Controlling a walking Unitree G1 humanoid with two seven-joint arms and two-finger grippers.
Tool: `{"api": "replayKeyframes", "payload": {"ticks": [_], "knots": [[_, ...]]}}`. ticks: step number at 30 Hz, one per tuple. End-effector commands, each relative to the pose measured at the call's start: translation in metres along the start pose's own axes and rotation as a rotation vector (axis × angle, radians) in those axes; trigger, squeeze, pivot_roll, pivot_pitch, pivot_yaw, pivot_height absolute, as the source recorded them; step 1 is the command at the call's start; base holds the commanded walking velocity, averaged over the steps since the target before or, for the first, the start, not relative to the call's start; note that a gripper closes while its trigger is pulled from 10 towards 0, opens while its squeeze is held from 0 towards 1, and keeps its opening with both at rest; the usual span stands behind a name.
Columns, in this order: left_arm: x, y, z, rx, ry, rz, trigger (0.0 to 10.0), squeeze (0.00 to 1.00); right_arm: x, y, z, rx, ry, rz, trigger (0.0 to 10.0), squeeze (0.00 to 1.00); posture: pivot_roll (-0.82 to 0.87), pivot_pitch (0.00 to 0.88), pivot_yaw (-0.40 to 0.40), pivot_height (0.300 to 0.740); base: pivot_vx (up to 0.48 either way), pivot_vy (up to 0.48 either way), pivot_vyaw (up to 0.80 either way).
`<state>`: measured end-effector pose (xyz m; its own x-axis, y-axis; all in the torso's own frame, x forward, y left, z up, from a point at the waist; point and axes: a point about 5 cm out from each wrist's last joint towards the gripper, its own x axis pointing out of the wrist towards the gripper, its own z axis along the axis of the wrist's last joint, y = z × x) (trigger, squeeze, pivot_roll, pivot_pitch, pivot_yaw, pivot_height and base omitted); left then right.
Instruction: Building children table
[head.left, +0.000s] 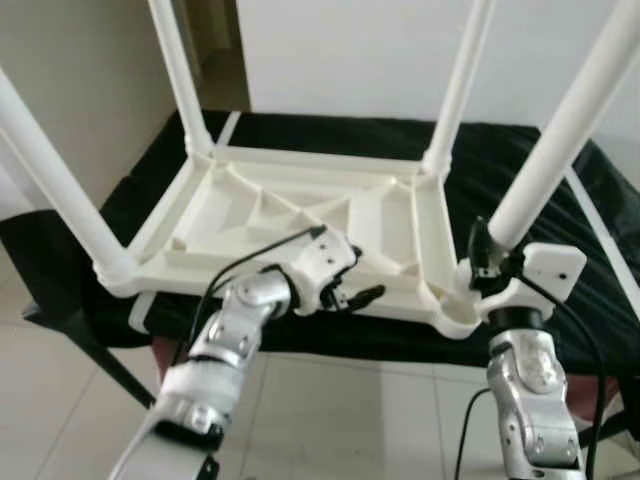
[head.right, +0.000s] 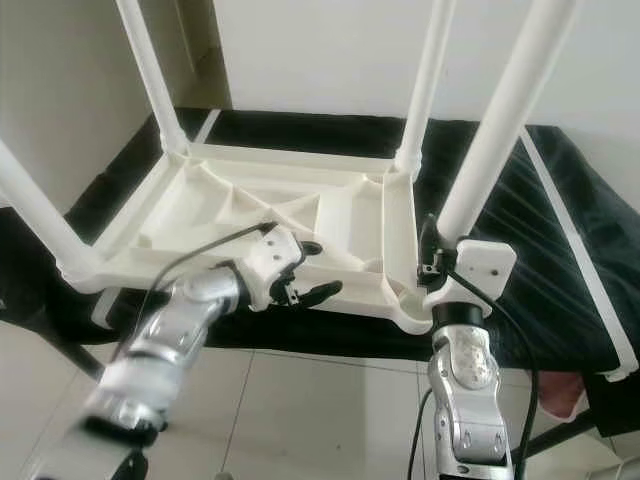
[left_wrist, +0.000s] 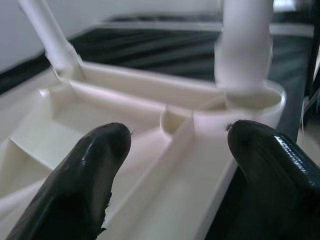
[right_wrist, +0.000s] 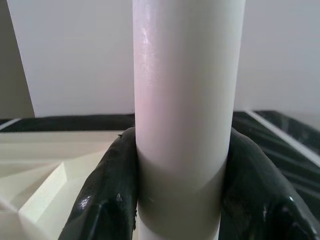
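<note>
Two black fingers of your right gripper clamp the white plastic tube leg just above its corner socket. Your left gripper, fingers spread wide, hovers over the upturned cream plastic tabletop lying on the black striped bed.

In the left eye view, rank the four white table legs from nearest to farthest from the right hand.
1. Near-right white plastic leg, gripped by the right hand.
2. Far-right white leg, behind it.
3. Near-left white leg, across the upturned tabletop.
4. Far-left white leg, opposite side.
</note>
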<state>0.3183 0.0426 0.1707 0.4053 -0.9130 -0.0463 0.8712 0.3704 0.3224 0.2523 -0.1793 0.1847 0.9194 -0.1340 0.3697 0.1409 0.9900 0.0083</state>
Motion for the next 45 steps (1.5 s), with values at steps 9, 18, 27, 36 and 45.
{"api": "replayKeyframes", "payload": {"ticks": [9,18,27,36,45], "knots": [[-0.018,-0.028,0.005,-0.165,-0.07,-0.114,10.0,0.0,-0.012,0.001,-0.013,0.017,0.053,-0.007,10.0,0.0,-0.02,0.052,0.0,0.74,0.0,0.0,0.0],[-0.029,-0.047,0.005,-0.115,-0.063,-0.272,10.0,0.0,-0.013,-0.003,-0.018,0.03,0.081,-0.016,10.0,0.0,-0.02,0.057,-0.004,0.74,0.0,0.0,0.0],[-0.033,-0.051,0.005,-0.135,-0.007,-0.266,10.0,0.0,-0.026,-0.004,-0.03,-0.009,0.12,0.046,10.0,0.0,-0.02,0.059,-0.001,0.74,0.0,0.0,0.0],[-0.032,-0.045,0.002,-0.136,0.029,-0.231,10.0,0.0,-0.042,-0.004,-0.045,-0.062,0.162,0.09,10.0,0.0,-0.02,0.061,0.004,0.74,0.0,0.0,0.0],[-0.032,-0.045,0.003,-0.138,0.038,-0.227,10.0,0.0,-0.046,-0.001,-0.049,-0.128,0.15,0.174,10.0,0.0,-0.02,0.06,0.006,0.74,0.0,0.0,0.0]]}}
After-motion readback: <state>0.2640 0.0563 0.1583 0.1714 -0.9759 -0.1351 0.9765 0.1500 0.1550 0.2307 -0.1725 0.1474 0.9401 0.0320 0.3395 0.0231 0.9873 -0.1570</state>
